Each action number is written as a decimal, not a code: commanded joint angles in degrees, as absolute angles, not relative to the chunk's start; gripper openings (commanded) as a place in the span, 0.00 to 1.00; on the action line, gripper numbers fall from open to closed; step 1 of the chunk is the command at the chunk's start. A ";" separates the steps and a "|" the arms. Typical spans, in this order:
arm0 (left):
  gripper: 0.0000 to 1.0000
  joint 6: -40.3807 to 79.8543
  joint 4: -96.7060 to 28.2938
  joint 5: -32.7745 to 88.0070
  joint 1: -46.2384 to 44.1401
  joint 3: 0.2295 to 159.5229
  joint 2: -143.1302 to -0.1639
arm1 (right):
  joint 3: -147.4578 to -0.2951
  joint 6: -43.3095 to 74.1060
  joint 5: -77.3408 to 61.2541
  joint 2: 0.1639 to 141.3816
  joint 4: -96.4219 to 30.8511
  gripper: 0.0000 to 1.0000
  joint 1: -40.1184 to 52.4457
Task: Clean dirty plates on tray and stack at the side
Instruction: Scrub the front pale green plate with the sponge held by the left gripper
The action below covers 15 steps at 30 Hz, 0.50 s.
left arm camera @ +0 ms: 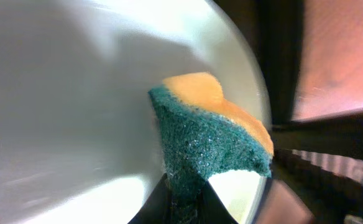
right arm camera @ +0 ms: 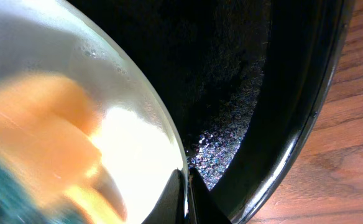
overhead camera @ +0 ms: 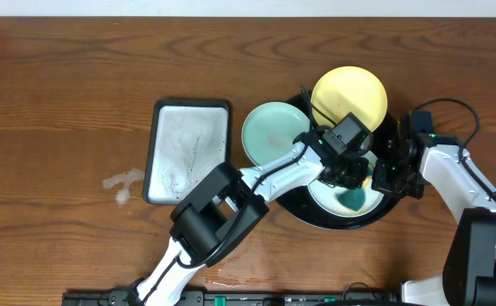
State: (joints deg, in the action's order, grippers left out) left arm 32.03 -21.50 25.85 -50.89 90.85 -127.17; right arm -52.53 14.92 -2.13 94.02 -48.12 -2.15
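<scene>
The left pincer [left arm camera: 183,200] is clamped on a rough green-and-orange sponge [left arm camera: 212,137] pressed to a smooth pale plate [left arm camera: 76,112], its rim nipped tight by the right pincer [right arm camera: 188,194], in the round black tray [right arm camera: 281,124], near side, with a mint plate [overhead camera: 273,132] and a yellow plate [overhead camera: 348,95] overlapping the far edge.

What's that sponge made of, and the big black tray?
Sponge: looks like soft orange foam backed by a rough green scouring layer whose fibres glint. Black tray: probably plastic or coated metal, hard to tell; finely speckled floor, glossy raised rim.
</scene>
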 commanded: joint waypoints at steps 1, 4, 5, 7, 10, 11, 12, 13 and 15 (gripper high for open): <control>0.07 27.22 -27.42 4.82 -48.03 88.42 -132.11 | -52.53 15.59 -1.93 93.49 -48.80 0.01 -1.76; 0.07 24.95 -32.23 -4.45 -46.76 89.65 -132.00 | -52.53 15.62 -1.93 93.49 -48.82 0.01 -1.76; 0.07 24.16 -33.69 -6.24 -46.50 90.26 -132.00 | -52.53 15.62 -1.93 93.49 -48.80 0.01 -1.76; 0.07 22.68 -36.99 -9.19 -46.19 91.92 -132.00 | -52.53 15.62 -1.93 93.49 -48.80 0.01 -1.76; 0.08 21.28 -41.76 -11.79 -46.19 94.50 -131.96 | -52.53 15.62 -1.93 93.49 -48.84 0.01 -1.76; 0.07 21.19 -45.10 -13.21 -46.19 96.25 -131.96 | -52.53 15.62 -1.93 93.49 -48.84 0.01 -1.78; 0.07 21.21 -46.46 -13.37 -46.19 97.01 -131.96 | -52.53 15.62 -1.93 93.49 -48.84 0.01 -1.76; 0.07 21.26 -47.59 -13.21 -46.19 97.67 -131.94 | -52.53 15.62 -1.93 93.49 -48.84 0.01 -1.76; 0.07 21.56 -48.34 -10.68 -46.33 98.17 -131.92 | -52.53 15.59 -1.93 93.49 -48.88 0.01 -1.76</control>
